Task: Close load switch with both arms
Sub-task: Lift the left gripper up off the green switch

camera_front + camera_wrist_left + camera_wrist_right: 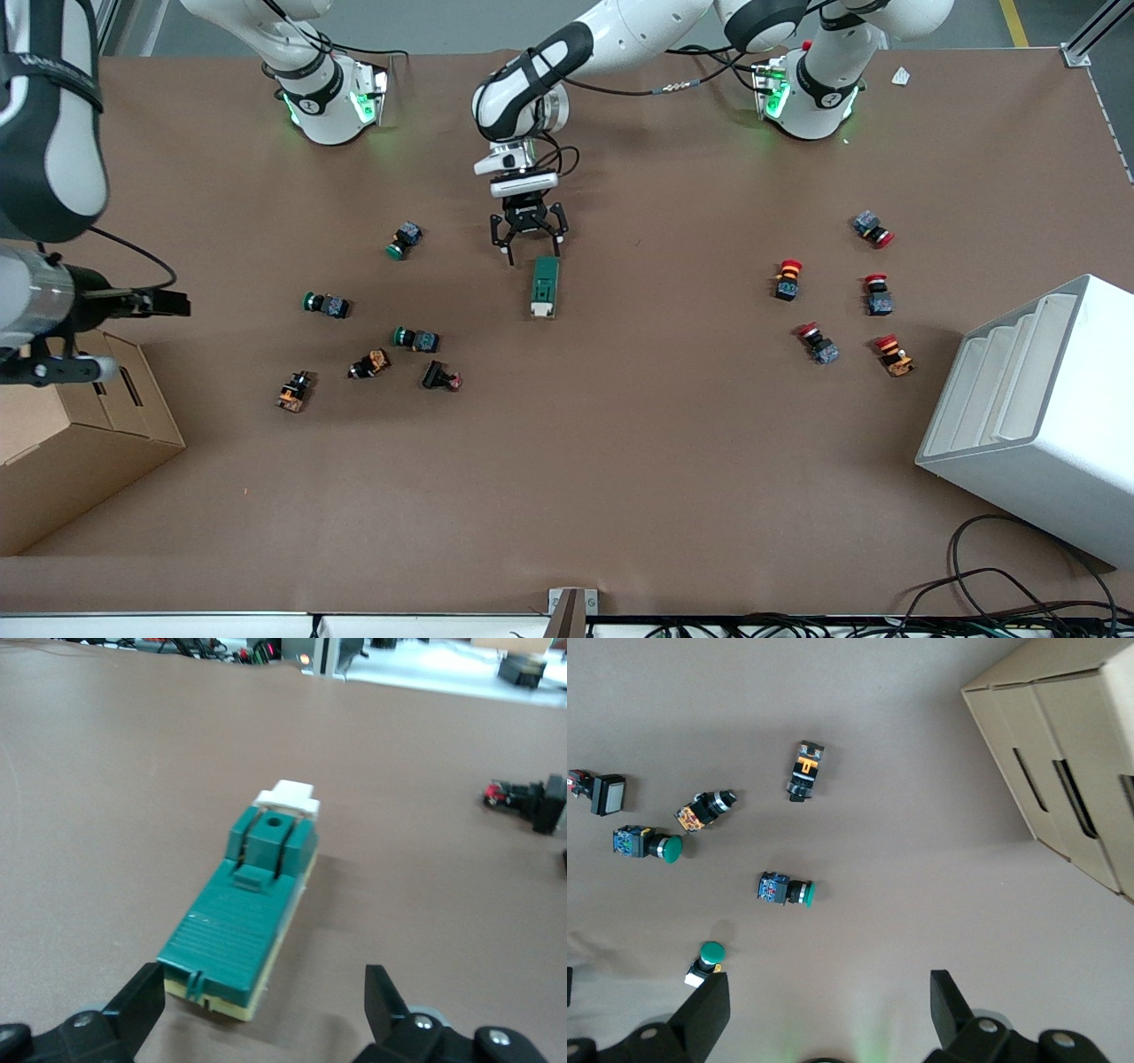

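Observation:
The load switch (544,286) is a dark-green block with a white lever piece at its end nearer the front camera, lying flat at mid-table. In the left wrist view it (244,930) lies just ahead of the jaws, its green end between the fingertips. My left gripper (529,244) (266,1010) is open and empty, low over the table at the switch's end toward the robot bases. My right gripper (173,304) (828,1010) is open and empty, high over the right arm's end of the table, apart from the switch.
Several green and orange push buttons (416,338) (787,890) lie toward the right arm's end. Several red ones (787,279) lie toward the left arm's end. A cardboard box (80,416) (1063,753) and a white rack (1036,416) stand at the table's ends.

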### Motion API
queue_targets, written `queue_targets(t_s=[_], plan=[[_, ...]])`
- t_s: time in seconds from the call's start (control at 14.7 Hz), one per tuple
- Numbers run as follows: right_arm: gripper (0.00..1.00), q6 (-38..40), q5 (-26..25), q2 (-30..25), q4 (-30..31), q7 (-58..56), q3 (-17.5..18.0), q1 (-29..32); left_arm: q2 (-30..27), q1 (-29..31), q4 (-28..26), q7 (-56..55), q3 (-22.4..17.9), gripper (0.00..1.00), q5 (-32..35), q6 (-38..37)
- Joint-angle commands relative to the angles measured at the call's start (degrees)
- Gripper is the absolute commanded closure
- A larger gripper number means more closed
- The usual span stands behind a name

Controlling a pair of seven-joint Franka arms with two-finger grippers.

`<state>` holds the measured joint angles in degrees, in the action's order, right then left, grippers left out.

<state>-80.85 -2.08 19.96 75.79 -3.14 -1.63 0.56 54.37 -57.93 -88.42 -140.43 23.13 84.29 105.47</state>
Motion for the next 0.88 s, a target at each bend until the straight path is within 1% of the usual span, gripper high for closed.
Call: queue_targets(t_s=[0.0, 0.27, 0.48, 0.61, 0.75, 0.82], plan=[[0.0, 2.62, -1.17, 0.17, -3.18, -0.64, 1.37, 1.29, -0.49, 0.36, 4.21, 9.79, 0.42, 0.0, -6.04, 0.52], [0.0, 3.59, -0.82, 0.34, -3.72, -0.64, 1.45, 1.55, -5.23, 0.62, 4.13, 22.54, 0.25, 0.0, -16.59, -0.01], [0.0, 3.86, -0.21, -0.35, -3.54, -0.2, 1.8, 1.2, -8.3, 3.51, 5.01, 31.68, 0.6, 0.0, -21.68, -0.01], [0.0, 5.51, -0.12, -1.5, -3.37, -0.72, 1.81, 1.02, -10.85, 5.01, 8.6, 41.06, 0.34, 0.0, -29.75, -0.01], [0.0, 7.8, -0.12, -2.99, -3.19, -1.08, 1.72, 1.55, -14.88, 7.46, 9.58, 50.91, -0.1, 0.0, -37.23, -0.79], [0.0, 8.25, 0.32, -4.13, -2.75, -1.08, 1.72, 1.99, -17.26, 9.39, 9.58, 53.83, -0.1, 0.0, -39.79, -1.23]])
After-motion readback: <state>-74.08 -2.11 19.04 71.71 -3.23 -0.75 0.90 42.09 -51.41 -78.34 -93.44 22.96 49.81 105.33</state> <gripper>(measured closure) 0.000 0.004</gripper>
